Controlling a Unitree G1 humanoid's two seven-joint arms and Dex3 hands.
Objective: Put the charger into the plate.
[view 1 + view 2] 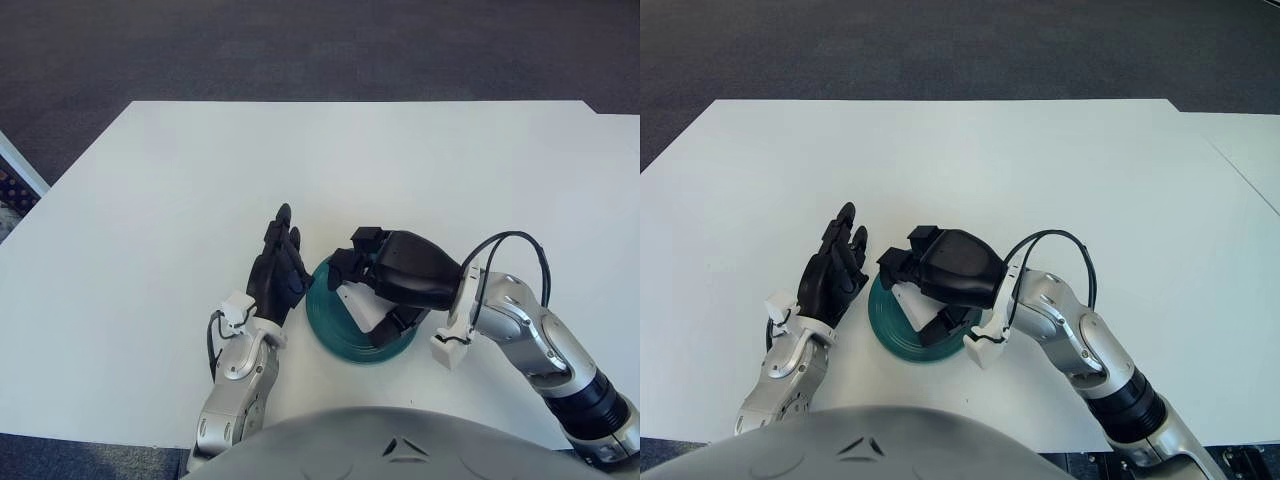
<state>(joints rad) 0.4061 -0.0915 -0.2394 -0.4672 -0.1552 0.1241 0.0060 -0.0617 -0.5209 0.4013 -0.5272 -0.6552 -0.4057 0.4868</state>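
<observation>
My black three-fingered left hand shows just left of the round dark-green plate, its fingers stretched out flat and relaxed, holding nothing; it does not touch the wide white counter. The plate sits near my body on that counter. Over the plate is my black right hand, fingers curled around the small white block-shaped charger, which shows pale between them, low over the dish; I cannot tell whether it already touches the plate's surface. I judge this to be the placing step, close to its end. What the next move calls for, as I see it, is to settle the charger onto the dish if it is not down, loosen my right fingers, and lift clear without dragging the plate.
</observation>
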